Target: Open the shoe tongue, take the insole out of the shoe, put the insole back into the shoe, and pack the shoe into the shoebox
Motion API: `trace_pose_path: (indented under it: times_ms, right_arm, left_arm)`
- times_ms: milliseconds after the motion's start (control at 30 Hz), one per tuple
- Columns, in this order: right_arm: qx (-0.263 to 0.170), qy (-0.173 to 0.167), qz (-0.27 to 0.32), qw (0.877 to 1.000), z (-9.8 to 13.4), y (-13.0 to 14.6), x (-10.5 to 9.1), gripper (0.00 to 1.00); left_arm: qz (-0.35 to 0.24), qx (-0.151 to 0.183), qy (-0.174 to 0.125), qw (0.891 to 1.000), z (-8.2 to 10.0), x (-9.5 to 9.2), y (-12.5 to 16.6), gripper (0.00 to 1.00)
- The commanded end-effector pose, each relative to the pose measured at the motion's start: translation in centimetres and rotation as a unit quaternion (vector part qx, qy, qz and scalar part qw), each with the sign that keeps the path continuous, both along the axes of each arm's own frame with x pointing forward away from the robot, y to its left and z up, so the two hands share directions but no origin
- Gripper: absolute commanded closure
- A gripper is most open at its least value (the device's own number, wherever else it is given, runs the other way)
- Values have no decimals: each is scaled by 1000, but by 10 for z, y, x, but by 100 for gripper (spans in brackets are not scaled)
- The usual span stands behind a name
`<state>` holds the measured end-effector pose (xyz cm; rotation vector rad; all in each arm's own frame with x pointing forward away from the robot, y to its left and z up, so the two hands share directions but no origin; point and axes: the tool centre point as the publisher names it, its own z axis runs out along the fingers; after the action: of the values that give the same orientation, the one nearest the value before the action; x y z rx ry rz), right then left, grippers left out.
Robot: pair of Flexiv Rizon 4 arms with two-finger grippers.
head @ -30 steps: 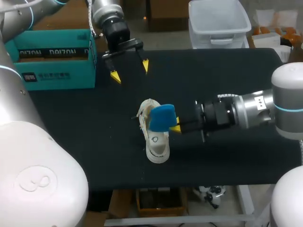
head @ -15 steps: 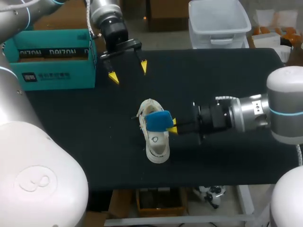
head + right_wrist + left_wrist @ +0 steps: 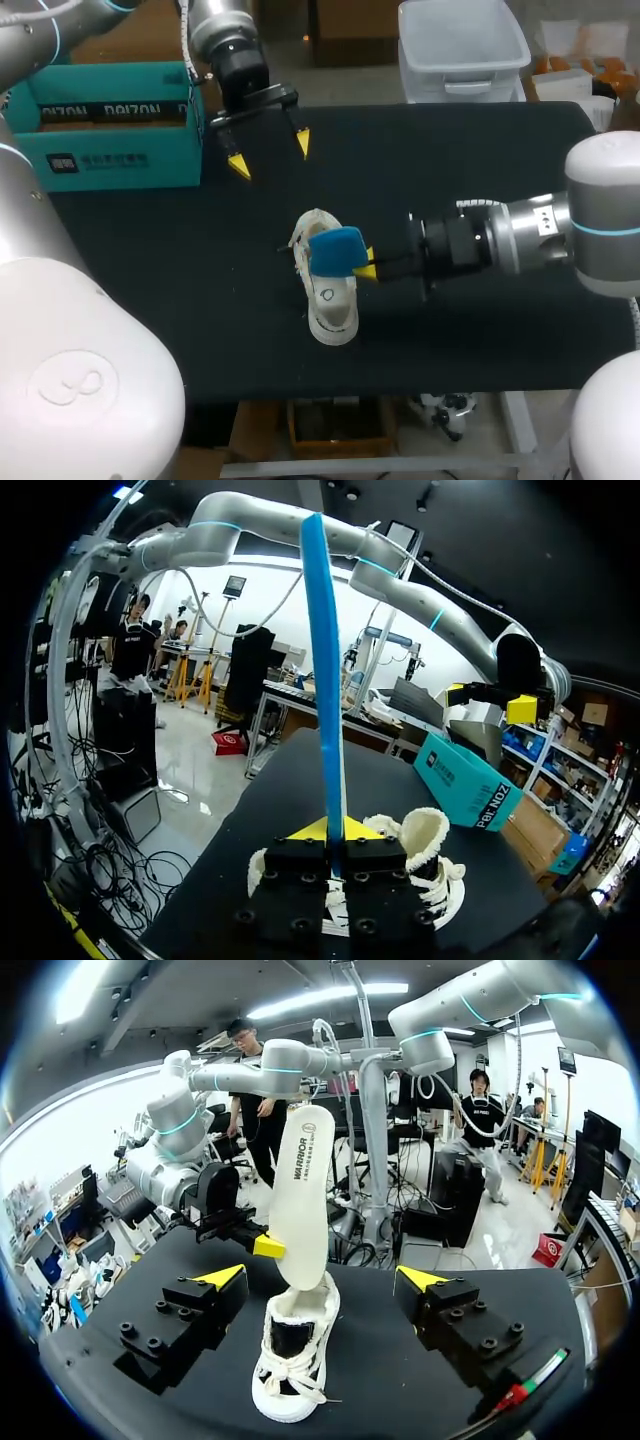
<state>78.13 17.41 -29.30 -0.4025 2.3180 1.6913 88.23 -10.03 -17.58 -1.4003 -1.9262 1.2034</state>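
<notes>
Right wrist view: right gripper (image 3: 335,831) pinches the upright insole (image 3: 322,680), shoe (image 3: 420,858) just ahead; left gripper (image 3: 270,154) hangs spread.

The insole (image 3: 336,250) is held upright just above the shoe (image 3: 330,310), blocking its mouth, with the right gripper (image 3: 367,266) pinching it and filling the shoe's right side. Bare table (image 3: 190,250) is lying open to the shoe's left. The left gripper (image 3: 270,155) is hanging spread beside the box (image 3: 110,150), beyond the shoe.

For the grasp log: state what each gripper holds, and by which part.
Right gripper is shut on the insole, pinching it near its lower end, just above the shoe. Left gripper is open, holding nothing.
</notes>
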Motion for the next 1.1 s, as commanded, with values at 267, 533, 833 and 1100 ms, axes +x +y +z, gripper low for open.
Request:
trace_pose_path:
  times_ms: [267,533,833,1100]
  right_arm:
    - [15,33,-6,999,1,-3,0,100]
    - [22,58,-24,998,4,-3,-4,100]
    - [38,68,-44,996,7,-5,-15,100]
    - [47,66,-55,995,5,-6,-25,100]
  left_arm:
    - [22,-31,4,999,-4,-10,3,0]
    - [83,-79,33,993,-9,-33,-1,0]
    - [160,-91,25,983,-14,-58,-17,0]
    - [216,-122,36,968,-21,-69,-18,0]
